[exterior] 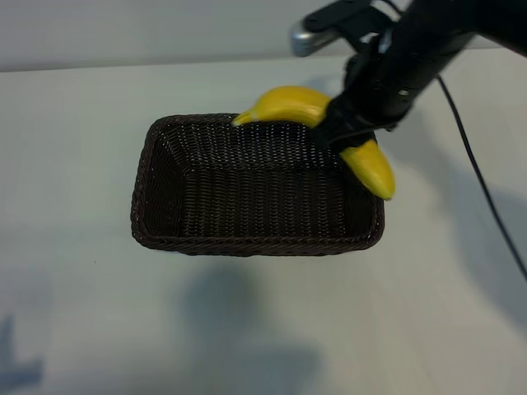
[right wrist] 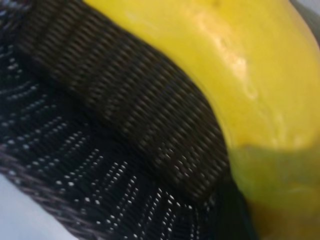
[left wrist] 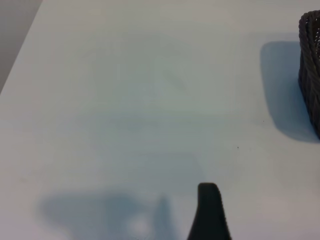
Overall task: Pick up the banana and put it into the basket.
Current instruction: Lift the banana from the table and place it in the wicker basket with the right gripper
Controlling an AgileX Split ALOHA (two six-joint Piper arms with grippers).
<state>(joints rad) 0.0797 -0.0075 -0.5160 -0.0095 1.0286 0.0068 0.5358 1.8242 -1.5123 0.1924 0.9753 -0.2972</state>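
Yellow banana (exterior: 290,104) hangs clamped at its middle in the right end effector (exterior: 339,130), held over the far right corner of the dark wicker basket (exterior: 165,239), apparently positioned for lowering inside. Off to the side, the left end effector (left wrist: 209,212) idles over the white table (exterior: 74,148), fingers apart.

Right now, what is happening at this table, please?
The right tool holds the banana by its middle, in the air over the far right corner of the basket. The banana is not yet inside. The left tool waits open above bare table, beside the basket, holding nothing.
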